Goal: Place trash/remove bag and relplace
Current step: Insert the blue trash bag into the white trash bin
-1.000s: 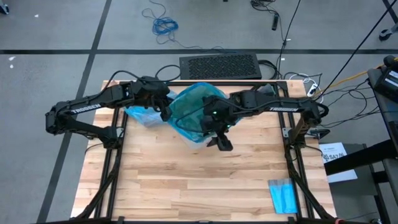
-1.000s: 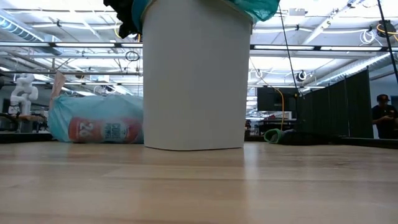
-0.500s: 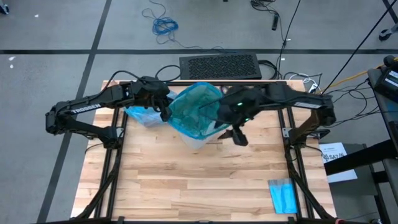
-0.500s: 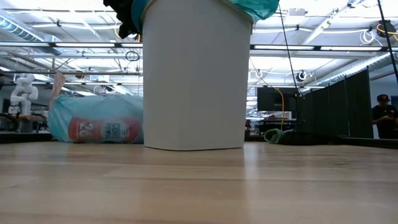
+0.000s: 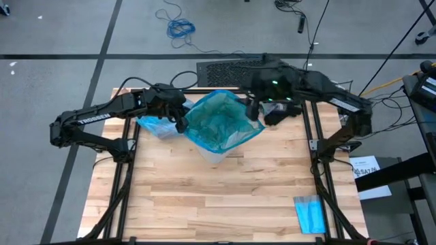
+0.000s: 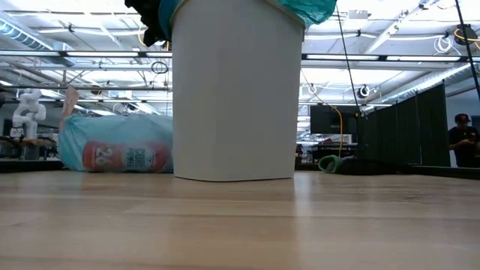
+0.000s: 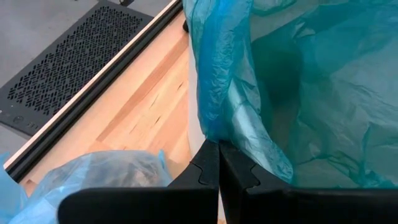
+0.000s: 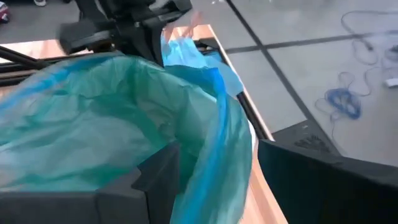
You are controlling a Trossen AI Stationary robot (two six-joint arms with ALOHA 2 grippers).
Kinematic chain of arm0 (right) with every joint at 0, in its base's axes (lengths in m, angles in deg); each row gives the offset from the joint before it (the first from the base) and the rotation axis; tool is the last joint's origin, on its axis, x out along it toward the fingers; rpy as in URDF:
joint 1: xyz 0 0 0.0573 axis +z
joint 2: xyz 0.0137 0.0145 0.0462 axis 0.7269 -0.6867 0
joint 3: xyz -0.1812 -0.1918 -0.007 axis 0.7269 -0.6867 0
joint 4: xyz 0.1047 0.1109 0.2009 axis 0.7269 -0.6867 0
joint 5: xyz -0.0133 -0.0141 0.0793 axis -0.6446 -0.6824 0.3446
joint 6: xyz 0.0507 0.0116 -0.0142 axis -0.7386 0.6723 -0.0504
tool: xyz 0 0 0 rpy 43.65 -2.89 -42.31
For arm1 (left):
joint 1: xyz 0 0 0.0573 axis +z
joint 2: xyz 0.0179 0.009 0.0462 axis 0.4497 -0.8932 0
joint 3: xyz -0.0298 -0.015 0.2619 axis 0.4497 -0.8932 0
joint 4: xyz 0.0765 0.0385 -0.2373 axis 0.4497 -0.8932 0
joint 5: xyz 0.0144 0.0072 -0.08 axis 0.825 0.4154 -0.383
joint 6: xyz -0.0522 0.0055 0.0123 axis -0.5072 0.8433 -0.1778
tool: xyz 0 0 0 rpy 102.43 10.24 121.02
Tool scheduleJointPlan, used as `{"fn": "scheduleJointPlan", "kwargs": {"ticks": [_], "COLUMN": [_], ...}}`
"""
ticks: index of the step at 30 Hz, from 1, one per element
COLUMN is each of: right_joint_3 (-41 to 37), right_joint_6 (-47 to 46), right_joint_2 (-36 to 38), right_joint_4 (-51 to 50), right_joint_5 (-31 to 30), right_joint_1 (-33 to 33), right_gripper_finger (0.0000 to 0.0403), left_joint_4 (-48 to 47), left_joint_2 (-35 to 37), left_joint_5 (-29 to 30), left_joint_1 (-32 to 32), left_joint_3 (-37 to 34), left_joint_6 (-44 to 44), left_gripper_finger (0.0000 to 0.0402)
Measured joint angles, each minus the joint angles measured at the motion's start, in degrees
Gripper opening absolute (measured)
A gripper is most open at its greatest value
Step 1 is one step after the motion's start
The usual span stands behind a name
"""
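We see the bag (image 5: 218, 126), crinkly translucent blue-teal plastic, draped over the white bin (image 6: 234, 97) rim; our left tool (image 7: 219, 163) is clamped on the bag's edge, our right tool (image 8: 217, 168) open, straddling the opposite edge

White lettering reading TROSSEN runs along the left arm (image 5: 92, 118) and the right arm (image 5: 347, 103) (small, seen from above); a large "26" shows on the red band of a light-blue package (image 6: 112, 154) behind the bin; its smaller print is unreadable
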Motion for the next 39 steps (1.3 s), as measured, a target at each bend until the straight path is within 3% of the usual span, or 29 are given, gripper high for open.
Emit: {"fn": "scheduleJointPlan", "kwargs": {"ticks": [4,9,12,15,17,29,39], "right_joint_3": [-0.04,-0.02,-0.02,-0.02,-0.02,0.0,0.0], "right_joint_6": [-0.08,-1.17,-0.99,0.07,0.88,-2.78,-2.93], "right_joint_2": [-2.88,-4.84,-5.18,-5.19,-5.2,-9.05,-13.39], "right_joint_4": [2.76,1.39,2.1,2.99,3.63,5.29,5.34], "right_joint_5": [4.33,3.37,2.85,4.6,5.96,21.15,22.44], "right_joint_1": [-1.89,-2.56,-3.84,-5.45,-6.57,-14.94,-18.75], "right_gripper_finger": [0.0208,0.0193,0.0136,0.0045,0.0013,0.0001,0.0], "left_joint_4": [-0.01,-0.11,-0.16,-0.23,-0.31,-0.81,-2.13], "left_joint_2": [0.0,0.0,0.0,0.0,0.0,0.0,0.0], "left_joint_5": [0.0,-0.02,-0.01,-0.02,-0.02,-0.59,-0.9], "left_joint_1": [0.0,-0.04,-0.15,-0.15,-0.15,-0.15,-0.15], "left_joint_3": [0.0,0.0,0.0,0.0,0.0,-0.02,-0.02], "left_joint_6": [-0.2,-1.47,-1.48,-1.44,-1.23,-1.1,-0.14], "left_gripper_finger": [0.0,0.0,0.0,0.0,0.0,0.0,0.0]}}
